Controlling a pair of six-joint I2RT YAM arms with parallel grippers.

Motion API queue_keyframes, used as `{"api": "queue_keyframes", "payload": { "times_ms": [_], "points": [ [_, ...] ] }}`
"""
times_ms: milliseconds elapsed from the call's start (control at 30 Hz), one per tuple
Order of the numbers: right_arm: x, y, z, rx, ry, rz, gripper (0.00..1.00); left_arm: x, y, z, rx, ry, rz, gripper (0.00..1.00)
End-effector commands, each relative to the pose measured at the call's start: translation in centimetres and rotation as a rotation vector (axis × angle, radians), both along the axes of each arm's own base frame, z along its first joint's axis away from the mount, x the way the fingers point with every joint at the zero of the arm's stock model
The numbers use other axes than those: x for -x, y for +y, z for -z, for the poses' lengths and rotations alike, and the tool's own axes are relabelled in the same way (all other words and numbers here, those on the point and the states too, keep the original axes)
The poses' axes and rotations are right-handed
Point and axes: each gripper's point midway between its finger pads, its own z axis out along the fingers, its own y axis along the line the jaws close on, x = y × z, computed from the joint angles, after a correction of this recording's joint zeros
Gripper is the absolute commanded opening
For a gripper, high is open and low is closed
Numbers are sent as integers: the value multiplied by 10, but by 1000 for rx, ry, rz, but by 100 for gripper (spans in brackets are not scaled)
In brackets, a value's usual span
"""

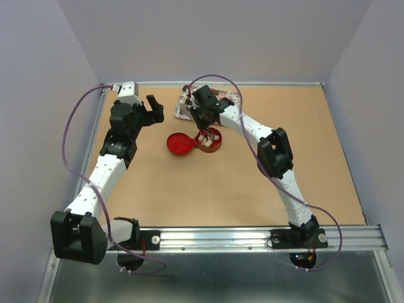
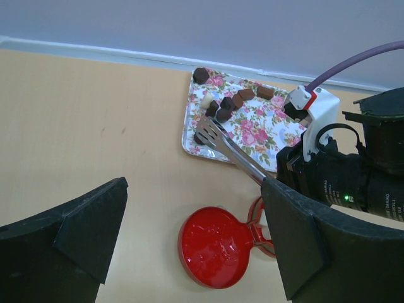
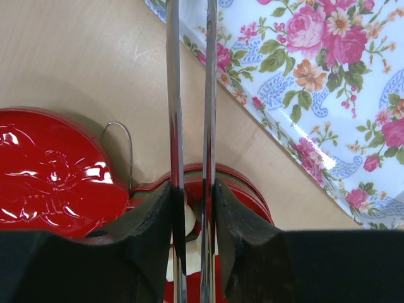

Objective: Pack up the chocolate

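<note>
Right gripper [image 3: 192,214] fingers narrow, clamped on tongs [image 3: 173,95], tips beside chocolate [image 2: 224,108] on floral tray [image 2: 265,129]; left gripper [image 1: 153,108] upper left, fingers wide, empty.

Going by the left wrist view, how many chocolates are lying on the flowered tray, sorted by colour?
Dark brown chocolates: 4
Reddish-brown chocolates: 3
Cream-white chocolate: 1
Total: 8 showing on the tray. A dark patch under the tip of the tongs may be one more, but I cannot tell.
</note>
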Motion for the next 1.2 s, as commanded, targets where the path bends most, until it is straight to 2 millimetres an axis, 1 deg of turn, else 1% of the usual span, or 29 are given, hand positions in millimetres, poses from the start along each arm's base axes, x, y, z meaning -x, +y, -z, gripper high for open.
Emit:
{"api": "queue_keyframes", "payload": {
  "times_ms": [0, 33, 133, 167, 267, 300, 333, 367, 400, 467, 533, 600, 633, 667, 700, 733, 767, 800, 833, 867, 900, 933, 1033, 1100, 1133, 1167],
  "points": [
    [-5, -1, -53, -27, -108, 22, 31, 2, -3, -37, 22, -104, 12, 99],
    [-4, -3, -64, -35, -123, 30, 31, 2, -3, -37, 24, -104, 12, 99],
    [0, -11, -71, -26, -131, 51, 31, 2, -3, -37, 25, -104, 12, 99],
    [2, -15, -80, -29, -145, 60, 31, 1, -3, -35, 25, -101, 14, 99],
    [6, -22, -85, -23, -150, 74, 31, 2, -4, -36, 26, -104, 18, 99],
    [7, -26, -95, -26, -167, 84, 31, 2, -4, -37, 28, -105, 18, 99],
    [9, -27, -97, -27, -169, 87, 31, 2, -4, -37, 28, -105, 18, 99],
    [11, -30, -96, -21, -167, 92, 31, 2, -4, -37, 26, -105, 20, 99],
    [13, -32, -103, -26, -175, 96, 31, 2, -4, -37, 26, -105, 18, 99],
    [17, -36, -101, -18, -169, 97, 31, 2, -5, -38, 28, -106, 21, 99],
    [20, -39, -107, -25, -174, 99, 31, 3, -5, -38, 29, -106, 23, 99],
    [27, -41, -104, -23, -158, 87, 31, 4, -5, -39, 29, -109, 24, 99],
    [30, -42, -109, -29, -162, 82, 31, 4, -5, -39, 30, -111, 24, 99],
    [34, -44, -109, -28, -158, 77, 31, 4, -5, -40, 30, -112, 24, 99],
    [40, -47, -103, -22, -138, 69, 31, 4, -5, -40, 32, -113, 24, 99],
    [44, -49, -103, -23, -133, 64, 31, 4, -5, -40, 32, -113, 25, 99],
    [50, -53, -114, -37, -143, 61, 31, 4, -5, -40, 33, -113, 24, 99],
    [60, -57, -105, -29, -115, 48, 31, 4, -5, -40, 33, -113, 25, 99],
    [67, -60, -117, -48, -126, 43, 31, 4, -5, -40, 33, -112, 25, 99],
    [73, -65, -118, -46, -122, 44, 31, 4, -5, -40, 31, -112, 25, 99],
    [82, -70, -109, -33, -100, 39, 31, 4, -5, -40, 31, -110, 25, 99],
    [88, -74, -107, -30, -92, 37, 31, 3, -5, -38, 31, -107, 25, 99],
    [106, -88, -113, -41, -90, 48, 31, 3, -6, -38, 31, -107, 27, 99],
    [115, -90, -114, -57, -78, 39, 31, 3, -5, -37, 32, -104, 25, 99],
    [121, -93, -120, -72, -80, 38, 31, 2, -6, -38, 31, -106, 28, 99],
    [127, -96, -113, -67, -61, 36, 31, 2, -6, -37, 30, -103, 28, 99]
  ]
}}
